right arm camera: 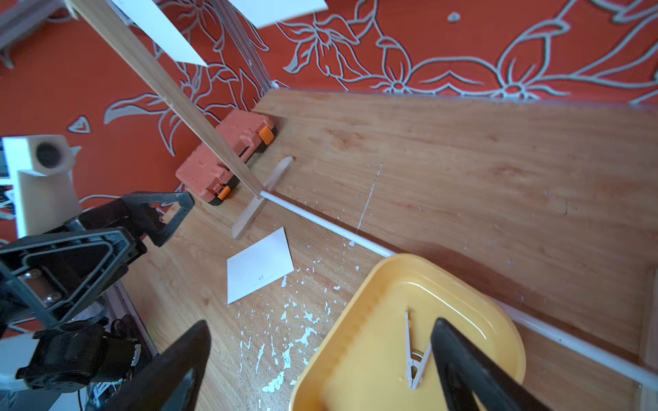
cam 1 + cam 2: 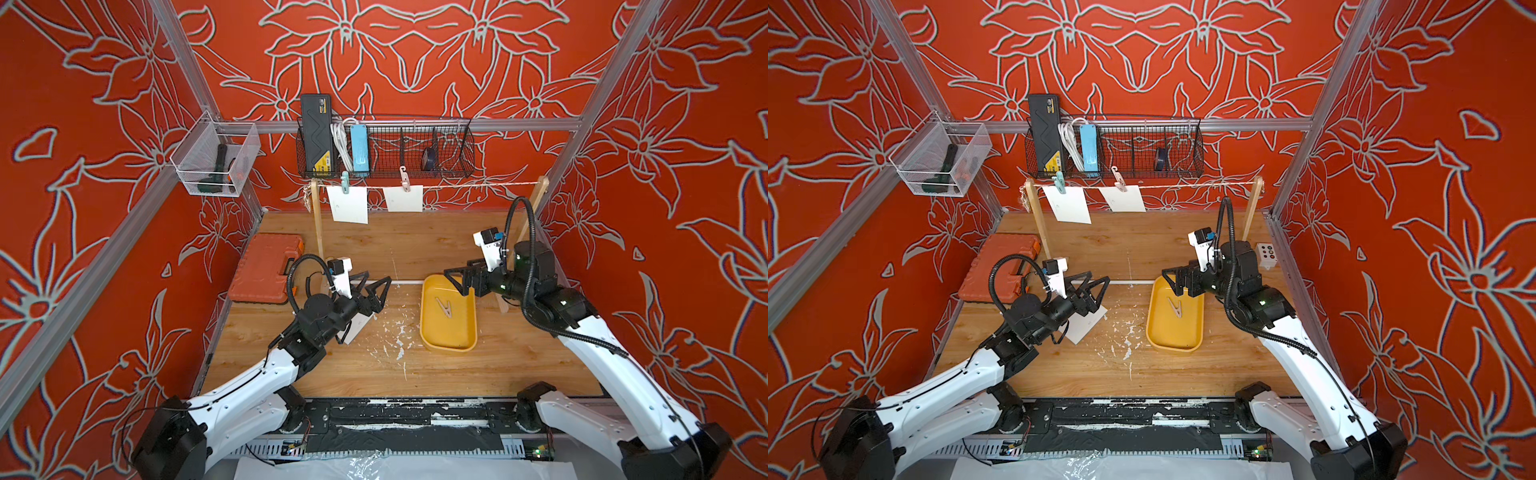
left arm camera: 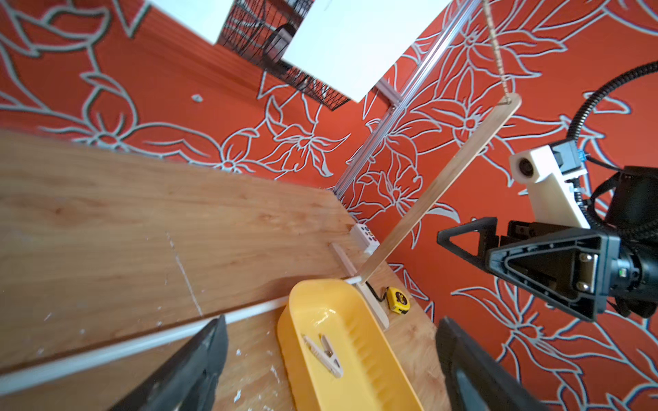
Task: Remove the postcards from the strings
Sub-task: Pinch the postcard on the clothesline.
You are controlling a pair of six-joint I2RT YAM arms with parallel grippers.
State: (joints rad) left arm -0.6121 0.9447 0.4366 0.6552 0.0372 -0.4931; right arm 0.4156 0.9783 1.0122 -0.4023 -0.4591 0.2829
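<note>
Right jaws wide over tray [image 2: 448, 334] with clothespin [image 2: 445, 308]

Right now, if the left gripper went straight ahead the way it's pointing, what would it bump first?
Probably the right gripper: the left wrist view shows it ahead, off to the right. The aim is hard to judge, so the left gripper might pass beside it.

Black jaws of the right gripper [image 1: 320, 322], spread wide and empty, hover above a yellow tray [image 1: 374, 313] holding one beige clothespin [image 1: 413, 363], on a wooden table [image 1: 463, 160]. At eleven o'clock ahead, a white postcard [image 1: 260, 270] lies flat on the table; farther, an orange case [image 1: 228, 160]. At nine o'clock, the left gripper [image 1: 165, 224], jaws apart.
</note>
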